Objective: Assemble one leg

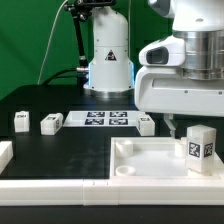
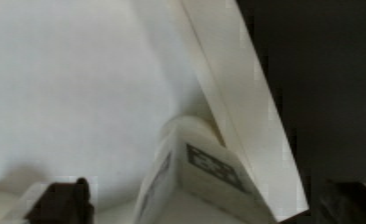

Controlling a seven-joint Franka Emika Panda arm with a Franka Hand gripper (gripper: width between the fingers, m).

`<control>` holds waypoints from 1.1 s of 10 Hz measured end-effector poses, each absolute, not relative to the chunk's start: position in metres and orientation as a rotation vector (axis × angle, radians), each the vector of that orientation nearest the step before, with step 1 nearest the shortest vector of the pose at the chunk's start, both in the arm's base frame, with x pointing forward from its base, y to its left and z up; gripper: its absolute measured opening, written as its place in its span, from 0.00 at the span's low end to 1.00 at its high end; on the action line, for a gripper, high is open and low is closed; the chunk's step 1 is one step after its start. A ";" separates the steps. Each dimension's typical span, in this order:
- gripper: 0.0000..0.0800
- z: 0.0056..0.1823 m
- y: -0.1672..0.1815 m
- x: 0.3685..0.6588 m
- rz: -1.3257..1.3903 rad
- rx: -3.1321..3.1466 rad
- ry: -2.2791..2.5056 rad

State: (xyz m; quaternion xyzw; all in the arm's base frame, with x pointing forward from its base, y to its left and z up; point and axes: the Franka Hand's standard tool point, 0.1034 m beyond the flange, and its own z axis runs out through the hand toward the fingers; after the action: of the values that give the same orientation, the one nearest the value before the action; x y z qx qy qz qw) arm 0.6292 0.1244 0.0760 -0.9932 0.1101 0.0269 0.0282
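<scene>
A green backdrop hangs behind a black counter [image 1: 70, 145], and the arm's white base [image 1: 108, 62] stands at the far side. In front of the base the marker board [image 1: 108, 119] lies flat. Two spare legs [image 1: 20, 121] [image 1: 50, 122] lie on the counter toward the exterior view's left of that board. A third spare leg [image 1: 146, 124] sits just beside its other end, in plain view below the arm's white hand. A white rail [image 1: 60, 186] runs along the near edge of the counter.

The square white tabletop [image 1: 150, 150] lies tray-side up toward the exterior view's right, with a round corner socket [image 1: 125, 171] showing near its front. The leg [image 1: 200, 148] stands upright on the tabletop's recessed face, at its end toward the exterior view's right, with its black-and-white tag facing the camera. Whether the leg is seated in a socket cannot be told.

The gripper [image 2: 203, 203] hangs directly over the leg. In the wrist view its dark fingertips [image 2: 59, 200] are spread wide, one on each side of the leg, with a gap on both sides and nothing gripped. That view also shows the leg close beside the tabletop's raised rim [image 2: 233, 90], with black counter beyond the rim.
</scene>
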 end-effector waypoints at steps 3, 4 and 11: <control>0.81 0.076 0.123 0.629 0.063 -3.118 -0.180; 0.81 0.076 0.123 0.629 0.061 -3.107 -0.315; 0.38 0.075 0.115 0.630 0.057 -3.041 -0.689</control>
State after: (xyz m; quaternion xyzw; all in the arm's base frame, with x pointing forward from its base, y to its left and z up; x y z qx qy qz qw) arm 0.6303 0.1155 0.0752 -0.9751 -0.2208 0.0182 0.0116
